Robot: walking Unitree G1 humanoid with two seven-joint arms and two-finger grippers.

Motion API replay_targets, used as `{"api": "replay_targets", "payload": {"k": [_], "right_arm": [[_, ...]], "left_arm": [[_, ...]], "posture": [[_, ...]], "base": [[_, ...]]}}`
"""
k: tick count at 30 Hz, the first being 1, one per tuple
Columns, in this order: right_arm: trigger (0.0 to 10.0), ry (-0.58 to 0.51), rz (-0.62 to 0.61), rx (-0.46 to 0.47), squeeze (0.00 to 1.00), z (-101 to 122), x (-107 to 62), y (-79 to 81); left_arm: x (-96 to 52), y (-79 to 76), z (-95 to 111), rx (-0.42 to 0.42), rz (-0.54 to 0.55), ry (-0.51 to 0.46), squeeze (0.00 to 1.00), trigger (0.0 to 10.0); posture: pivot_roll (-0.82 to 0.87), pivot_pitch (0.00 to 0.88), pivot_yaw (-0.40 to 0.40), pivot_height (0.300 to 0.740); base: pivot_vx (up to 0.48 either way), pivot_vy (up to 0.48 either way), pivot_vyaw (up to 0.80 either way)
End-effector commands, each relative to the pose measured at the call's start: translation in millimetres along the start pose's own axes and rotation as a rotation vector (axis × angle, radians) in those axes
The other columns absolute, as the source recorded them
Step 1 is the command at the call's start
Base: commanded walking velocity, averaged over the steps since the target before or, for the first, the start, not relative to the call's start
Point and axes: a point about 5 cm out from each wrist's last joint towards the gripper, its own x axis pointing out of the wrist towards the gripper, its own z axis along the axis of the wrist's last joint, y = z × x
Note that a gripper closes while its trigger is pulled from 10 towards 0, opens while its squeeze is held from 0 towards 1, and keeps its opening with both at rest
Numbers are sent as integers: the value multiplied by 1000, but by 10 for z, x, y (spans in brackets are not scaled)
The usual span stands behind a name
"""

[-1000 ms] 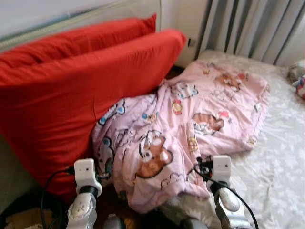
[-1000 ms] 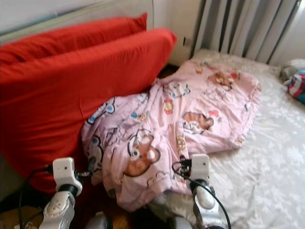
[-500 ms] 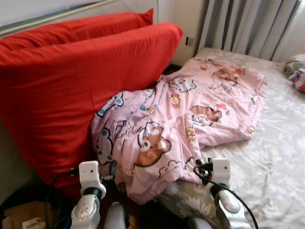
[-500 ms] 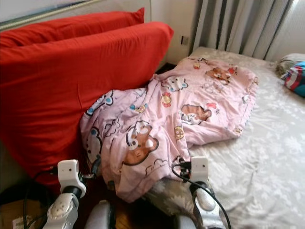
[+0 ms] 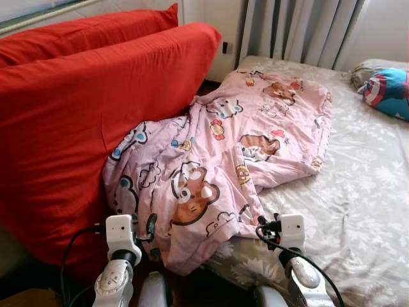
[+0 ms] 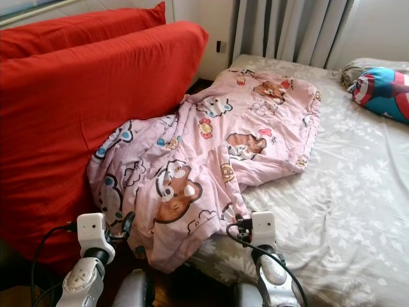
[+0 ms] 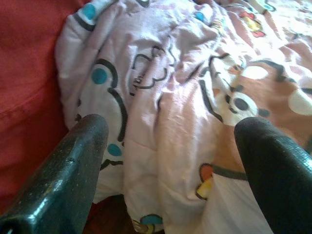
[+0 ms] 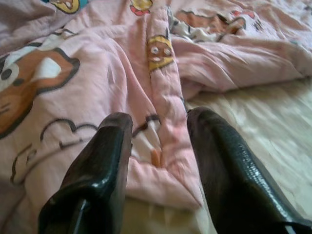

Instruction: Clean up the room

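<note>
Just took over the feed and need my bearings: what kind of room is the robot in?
Most likely a bedroom. A bed with a grey floral sheet carries a crumpled pink cartoon-print quilt, two big red pillows lean at its side, and grey curtains hang behind.

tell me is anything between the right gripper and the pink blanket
Nothing visible stands in the way. The right gripper is open, its fingers on either side of a fold at the pink blanket edge, above the bed sheet.
</note>
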Motion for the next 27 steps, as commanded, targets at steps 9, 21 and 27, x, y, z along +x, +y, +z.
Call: {"api": "replay_targets", "payload": {"k": [9, 21, 27], "right_arm": [[10000, 10, 0, -10, 0, 1, 13, 20], [10000, 52, 5, -14, 0, -35, 28, 36], [10000, 64, -6, 5, 0, -43, 36, 43]], "left_arm": [[-17, 26, -23, 4, 2, 14, 0, 10000], [-19, 8, -25, 1, -7, 15, 0, 10000], [-23, 6, -26, -2, -9, 15, 0, 10000]], "posture": [[-69, 72, -15, 637], [-68, 78, -14, 637], [-67, 79, -15, 637]], "base": [[27, 0, 135], [215, 0, 0], [286, 0, 0]]}}
